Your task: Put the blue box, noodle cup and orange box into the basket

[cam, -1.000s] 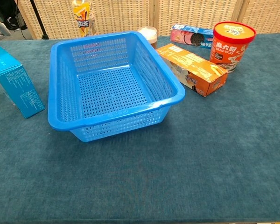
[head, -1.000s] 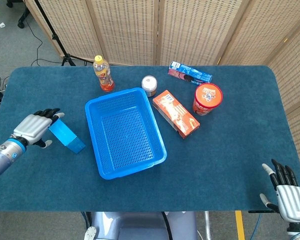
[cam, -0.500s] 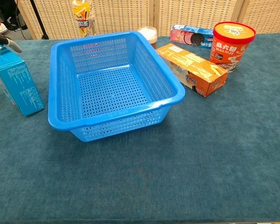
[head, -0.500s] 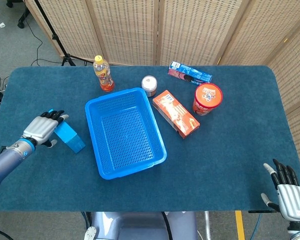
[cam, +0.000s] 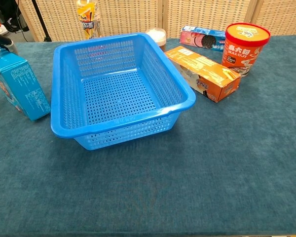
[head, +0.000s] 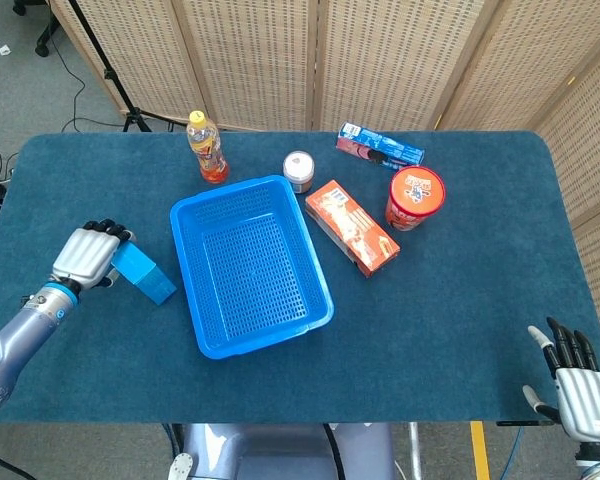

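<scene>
- Wicker screens stand behind the table (head: 460, 330), which is covered in dark blue cloth.
- Change: my left hand (head: 88, 254) has moved in over the last second and now sits against the blue box (head: 143, 272). Its fingers are curled over the box's upper left end; whether a firm grip exists, I cannot tell.
- Change: the blue box has shifted slightly toward the basket (head: 250, 262) and, in the chest view, stands a little tilted.
- Meaning: pickup of the first item appears to be under way. Nothing is in the basket yet.
- Blue box: cyan carton with a printed picture on its front, long and narrow, just left of the basket, with small print on its side panel.
- Noodle cup (head: 415, 197): red, upright, lid on, well right of the basket.
- Orange box (head: 351, 226): lies flat between the basket and the cup, just beside the basket's right wall.
- My right hand (head: 584, 396) hangs at the near right corner, fingers straight and slightly apart, holding nothing.
</scene>
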Controlling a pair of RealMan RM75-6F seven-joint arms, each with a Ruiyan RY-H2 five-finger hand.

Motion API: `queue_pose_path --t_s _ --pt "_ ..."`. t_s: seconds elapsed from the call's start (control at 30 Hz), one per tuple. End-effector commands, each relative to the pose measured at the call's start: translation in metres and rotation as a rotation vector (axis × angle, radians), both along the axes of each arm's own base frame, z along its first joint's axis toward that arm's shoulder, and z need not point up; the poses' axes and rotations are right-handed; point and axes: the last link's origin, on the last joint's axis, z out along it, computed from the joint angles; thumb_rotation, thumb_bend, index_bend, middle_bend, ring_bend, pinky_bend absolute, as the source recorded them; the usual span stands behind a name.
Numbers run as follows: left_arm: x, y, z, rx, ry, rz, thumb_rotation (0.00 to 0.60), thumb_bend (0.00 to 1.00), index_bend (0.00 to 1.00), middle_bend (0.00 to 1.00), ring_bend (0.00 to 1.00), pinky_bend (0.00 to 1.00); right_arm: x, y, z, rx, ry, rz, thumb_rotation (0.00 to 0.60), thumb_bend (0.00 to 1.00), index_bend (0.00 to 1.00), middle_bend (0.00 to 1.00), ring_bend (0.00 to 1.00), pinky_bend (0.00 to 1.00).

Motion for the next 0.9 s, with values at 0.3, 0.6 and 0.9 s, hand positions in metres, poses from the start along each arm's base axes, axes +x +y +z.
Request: queue_pose_path --t_s 0.3,0.6,0.9 --pt "0.015 -0.001 0.027 0.057 -0.029 -0.025 0.6 0.52 0.76 0.52 0.59 0.5 0.003 0.001 0.002 -0.01 -0.006 0.011 0.6 0.26 0.15 0.0 0.0 0.0" --pt "0.062 0.003 0.067 0.121 -0.143 -0.079 0.6 0.52 0.76 0.52 0.59 0.5 0.005 0.001 0.002 -0.013 -0.013 0.018 0.6 0.26 0.15 0.0 0.0 0.0" --pt "0.102 -0.005 0.066 0.122 -0.249 -0.227 0.6 0.52 0.76 0.52 0.59 0.5 0.007 0.001 0.004 -0.02 -0.024 0.027 0.6 0.26 0.15 0.0 0.0 0.0"
